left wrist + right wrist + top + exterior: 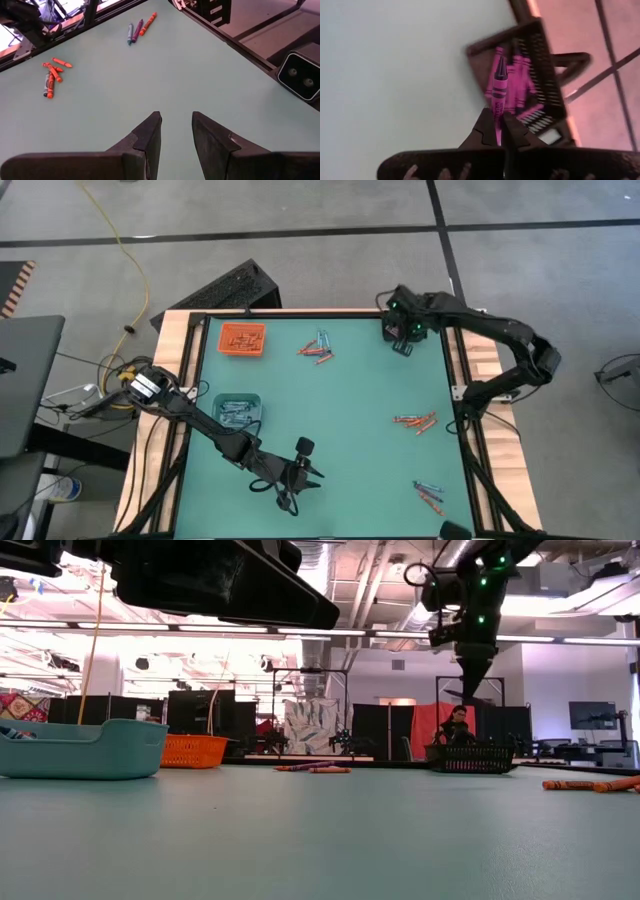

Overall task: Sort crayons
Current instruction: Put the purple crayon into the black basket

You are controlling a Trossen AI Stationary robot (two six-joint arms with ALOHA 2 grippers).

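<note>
Looking straight down, I am reaching my right end effector [404, 340] over the black tray [400, 330] at the far right corner of the green counter [330, 440], while my left end effector [300, 473] is hanging above the near edge, left of centre. Crayons are lying in loose groups: one far group [318, 350] near the middle, one group [416, 421] at the right, one group [430, 494] near right; the orange tray [241, 339] is sitting far left and the teal tray [238, 411] nearer on the left. At counter height, my right end effector [472, 690] is hovering above the black tray [471, 758], with a person in the room behind. From my left wrist, my fingers [150, 137] are standing partly apart, holding nothing, over bare counter, crayons [52, 79] lying beyond. From my right wrist, my end effector [497, 131] is pinching a purple crayon [499, 87] tightly, above the black tray [540, 55] that is holding more purple crayons.
</note>
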